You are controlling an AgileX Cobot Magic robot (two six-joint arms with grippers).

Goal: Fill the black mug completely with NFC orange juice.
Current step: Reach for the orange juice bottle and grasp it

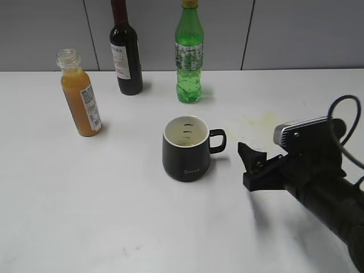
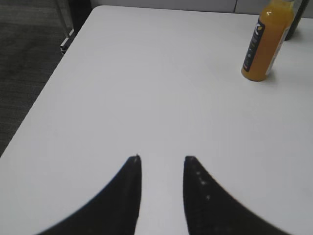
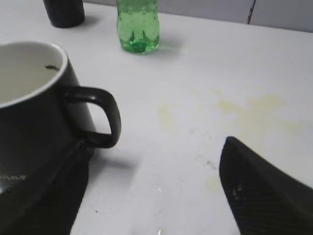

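Note:
The black mug (image 1: 186, 151) stands upright mid-table with its handle to the right; its cream inside looks empty. It fills the left of the right wrist view (image 3: 34, 122). The NFC orange juice bottle (image 1: 81, 94) stands uncapped and upright at the left, and also shows in the left wrist view (image 2: 266, 41). My right gripper (image 1: 256, 162) is open and empty just right of the mug's handle, low over the table; in its own view (image 3: 151, 147) the handle lies ahead of its left finger. My left gripper (image 2: 161, 159) is open and empty over bare table, well short of the bottle.
A dark wine bottle (image 1: 126, 51) and a green soda bottle (image 1: 189, 57) stand at the back; the soda bottle also shows in the right wrist view (image 3: 138, 24). Yellowish stains (image 1: 261, 122) mark the table right of the mug. The table's left edge (image 2: 49, 88) drops to dark floor.

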